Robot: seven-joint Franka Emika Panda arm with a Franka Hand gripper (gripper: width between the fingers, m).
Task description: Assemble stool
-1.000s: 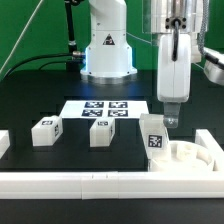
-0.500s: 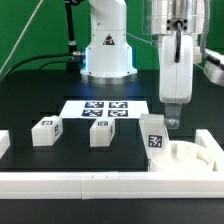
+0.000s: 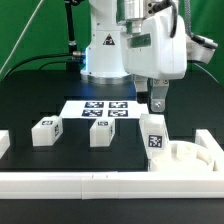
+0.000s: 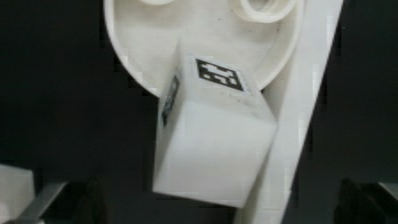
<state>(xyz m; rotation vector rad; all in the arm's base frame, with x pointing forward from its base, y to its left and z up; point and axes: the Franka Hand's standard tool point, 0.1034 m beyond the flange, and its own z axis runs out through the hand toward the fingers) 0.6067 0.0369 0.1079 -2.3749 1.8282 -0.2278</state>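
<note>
The round white seat disc (image 3: 188, 154) lies at the exterior view's right, in the corner of the long white rail (image 3: 100, 181). One tagged leg (image 3: 153, 137) stands upright on the disc's left part. Two more tagged legs (image 3: 46, 131) (image 3: 101, 132) lie loose on the black table. My gripper (image 3: 156, 104) hangs open and empty just above and behind the standing leg, apart from it. In the wrist view the leg (image 4: 217, 135) stands on the disc (image 4: 151, 40) beside the rail (image 4: 313, 90). My dark fingertips (image 4: 43, 200) sit wide apart at the frame's corners.
The marker board (image 3: 103, 109) lies flat in the middle of the table behind the loose legs. The arm's white base (image 3: 106, 55) stands at the back. A white block (image 3: 3, 143) sits at the exterior view's left edge.
My gripper has risen from beside the standing leg and shifted toward the exterior view's left, and the wrist has turned. The leg stays upright on the disc.
</note>
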